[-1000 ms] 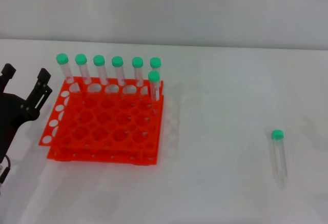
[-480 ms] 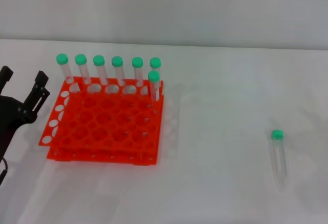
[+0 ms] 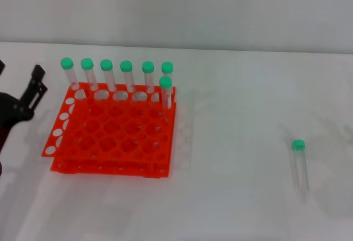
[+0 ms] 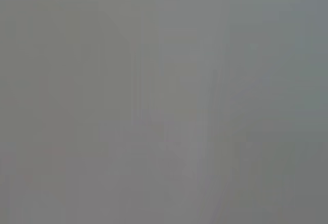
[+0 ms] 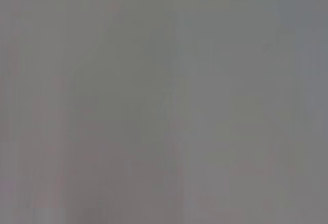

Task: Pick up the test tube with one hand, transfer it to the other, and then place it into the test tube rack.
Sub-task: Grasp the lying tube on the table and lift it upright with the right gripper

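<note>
The test tube (image 3: 299,165) lies flat on the counter (image 3: 237,142), well apart from the rack (image 3: 110,136). The right gripper is out of view. The left gripper (image 3: 16,95), jaws wide and empty, waits beside the rack. Grip mid-barrel, leaving room for the handover.

Head view: bright, even light is washing the white desk (image 3: 237,114) nearly flat. Soft faint shadows are falling beside the test tube rack (image 3: 110,136) and the lying test tube (image 3: 299,166). Both wrist views are showing only featureless grey blur.
</note>
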You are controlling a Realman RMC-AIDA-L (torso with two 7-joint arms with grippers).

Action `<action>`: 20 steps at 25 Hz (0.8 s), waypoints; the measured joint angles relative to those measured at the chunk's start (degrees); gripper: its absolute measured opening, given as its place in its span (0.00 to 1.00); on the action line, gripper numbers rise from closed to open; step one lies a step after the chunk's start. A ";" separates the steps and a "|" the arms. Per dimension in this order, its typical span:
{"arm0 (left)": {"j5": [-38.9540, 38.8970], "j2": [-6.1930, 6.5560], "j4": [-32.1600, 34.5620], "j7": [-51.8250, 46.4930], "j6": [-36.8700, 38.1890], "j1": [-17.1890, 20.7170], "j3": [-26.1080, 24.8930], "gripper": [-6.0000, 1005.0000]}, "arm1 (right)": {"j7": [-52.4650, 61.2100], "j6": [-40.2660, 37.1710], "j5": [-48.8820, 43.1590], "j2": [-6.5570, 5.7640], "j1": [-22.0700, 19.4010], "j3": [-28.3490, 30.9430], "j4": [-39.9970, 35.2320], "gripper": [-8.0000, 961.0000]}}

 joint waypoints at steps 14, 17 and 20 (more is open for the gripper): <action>-1.38 0.35 4.22 -8.32 -0.22 0.79 0.42 0.80 | 18.86 7.17 -2.51 -0.08 -0.75 0.09 -10.10 0.89; -1.13 0.60 4.36 -9.09 -0.31 1.54 0.60 0.80 | 30.46 6.19 -8.26 -0.03 -0.46 -0.14 -18.53 0.89; 0.01 0.91 4.46 -9.44 -0.95 2.15 0.73 0.80 | 37.34 6.05 -9.77 0.08 -0.28 -2.50 -24.64 0.89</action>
